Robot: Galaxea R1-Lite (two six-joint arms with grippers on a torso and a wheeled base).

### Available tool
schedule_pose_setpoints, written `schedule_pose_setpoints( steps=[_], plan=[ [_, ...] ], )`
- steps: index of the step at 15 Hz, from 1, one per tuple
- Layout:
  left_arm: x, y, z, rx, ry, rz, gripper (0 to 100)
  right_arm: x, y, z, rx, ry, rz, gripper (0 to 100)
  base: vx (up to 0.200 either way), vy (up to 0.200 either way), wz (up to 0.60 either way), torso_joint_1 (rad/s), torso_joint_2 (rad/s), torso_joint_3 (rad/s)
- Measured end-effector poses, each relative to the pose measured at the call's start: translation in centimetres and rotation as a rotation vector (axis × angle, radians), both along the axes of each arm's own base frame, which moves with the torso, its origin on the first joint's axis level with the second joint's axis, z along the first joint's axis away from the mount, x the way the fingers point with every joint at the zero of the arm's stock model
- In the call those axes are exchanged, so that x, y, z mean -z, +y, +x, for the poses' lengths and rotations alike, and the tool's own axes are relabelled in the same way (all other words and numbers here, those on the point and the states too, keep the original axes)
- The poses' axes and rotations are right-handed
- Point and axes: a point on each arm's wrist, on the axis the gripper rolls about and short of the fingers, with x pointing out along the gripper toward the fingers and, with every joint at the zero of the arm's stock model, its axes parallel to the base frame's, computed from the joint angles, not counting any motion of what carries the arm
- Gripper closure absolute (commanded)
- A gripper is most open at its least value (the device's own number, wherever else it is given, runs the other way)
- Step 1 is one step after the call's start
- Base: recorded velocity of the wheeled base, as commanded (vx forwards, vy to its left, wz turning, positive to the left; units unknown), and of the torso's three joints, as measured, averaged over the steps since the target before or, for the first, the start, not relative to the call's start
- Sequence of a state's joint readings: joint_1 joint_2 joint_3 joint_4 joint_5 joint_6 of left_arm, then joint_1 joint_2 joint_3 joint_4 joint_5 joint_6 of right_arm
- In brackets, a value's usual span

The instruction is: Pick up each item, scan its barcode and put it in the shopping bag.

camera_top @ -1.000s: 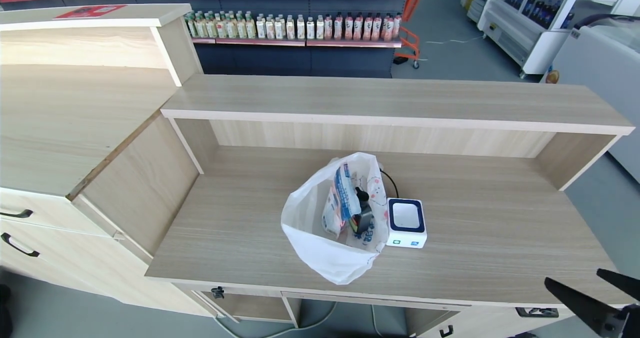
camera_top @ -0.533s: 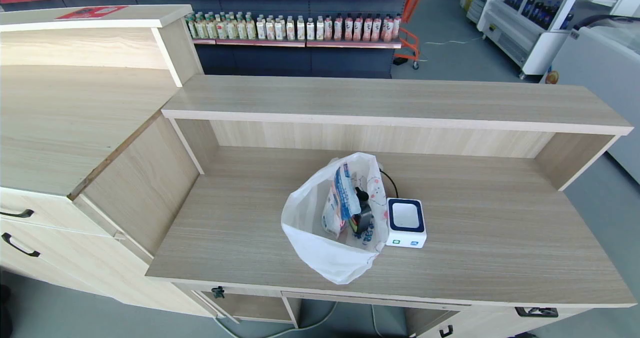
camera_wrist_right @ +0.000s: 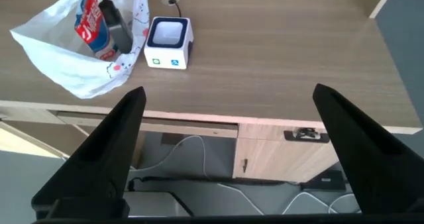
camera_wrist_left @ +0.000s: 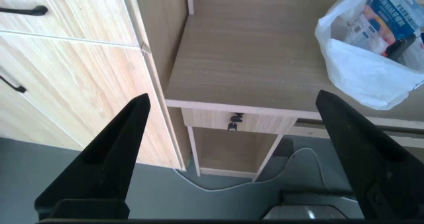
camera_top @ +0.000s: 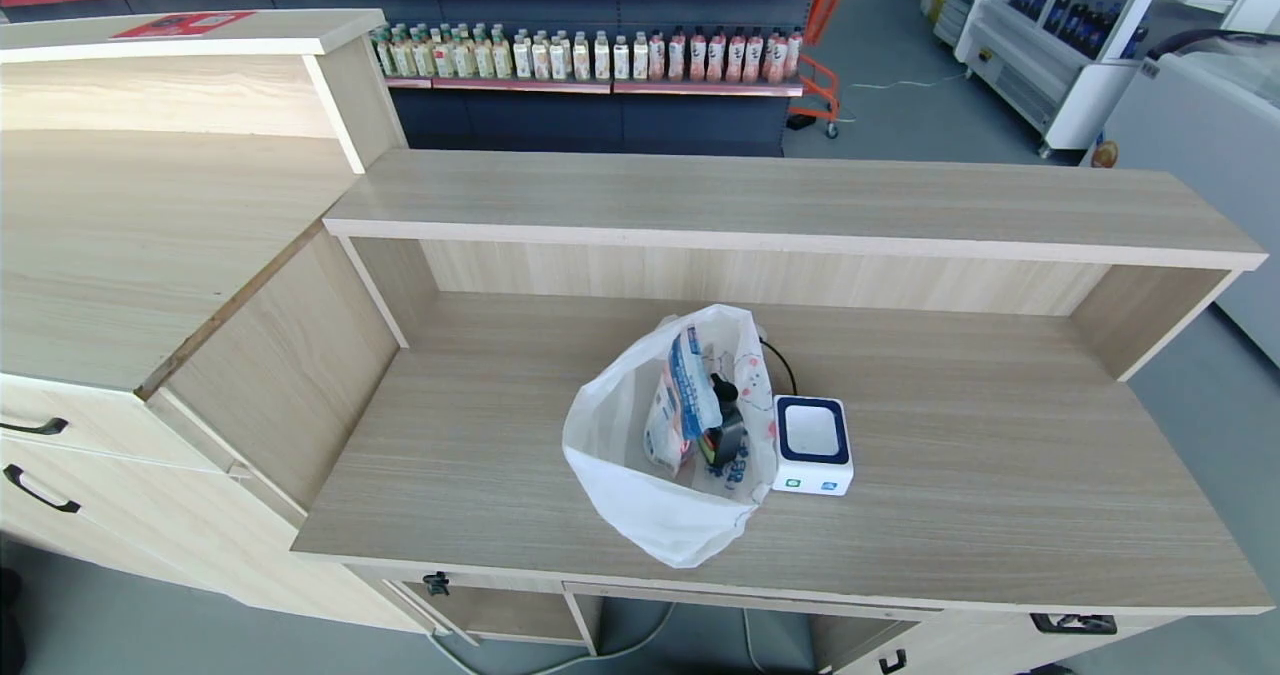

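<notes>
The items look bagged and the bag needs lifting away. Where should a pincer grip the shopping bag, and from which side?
Probably the raised far rim of the shopping bag, from above: its mouth gapes upward and that edge stands free of the packet and bottle inside. The scanner crowds its right side, so avoid coming from there.

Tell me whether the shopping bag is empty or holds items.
Holds items. The shopping bag sits open-mouthed on the counter with a printed packet and a dark bottle inside it.
</notes>
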State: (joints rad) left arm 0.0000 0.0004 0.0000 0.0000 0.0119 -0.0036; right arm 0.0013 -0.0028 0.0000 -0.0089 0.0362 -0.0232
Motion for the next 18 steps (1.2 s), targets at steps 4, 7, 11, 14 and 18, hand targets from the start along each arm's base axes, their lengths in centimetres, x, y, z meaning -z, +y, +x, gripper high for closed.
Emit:
schedule_pose_setpoints(
  steps=[4,7,11,14,18],
  plan=[
    [0.0,0.0,0.0,0.0,0.0,0.001,0,0.0,0.0,-0.01,0.002,-0.002,0.0,0,0.0,0.0,0.0,0.0,0.0,0.0],
    [0.0,0.0,0.0,0.001,0.0,0.004,0,0.01,0.0,-0.02,0.001,-0.002,-0.003,0,0.0,-0.2,0.0,0.002,0.0,0.002],
    [0.0,0.0,0.0,0.0,0.0,0.011,0,0.0,-0.01,-0.01,0.0,-0.002,-0.004,0,0.0,-0.2,0.0,0.007,0.0,0.002],
    [0.0,0.0,0.0,0.0,0.001,0.011,0,0.0,0.0,-0.01,0.001,-0.002,-0.007,0,0.0,-0.2,0.0,0.001,0.0,0.005],
    [0.0,0.0,0.0,0.002,0.001,0.01,0,0.0,-0.01,-0.01,0.002,-0.001,-0.008,0,0.0,-0.05,0.0,-0.001,0.0,0.001]
  ],
)
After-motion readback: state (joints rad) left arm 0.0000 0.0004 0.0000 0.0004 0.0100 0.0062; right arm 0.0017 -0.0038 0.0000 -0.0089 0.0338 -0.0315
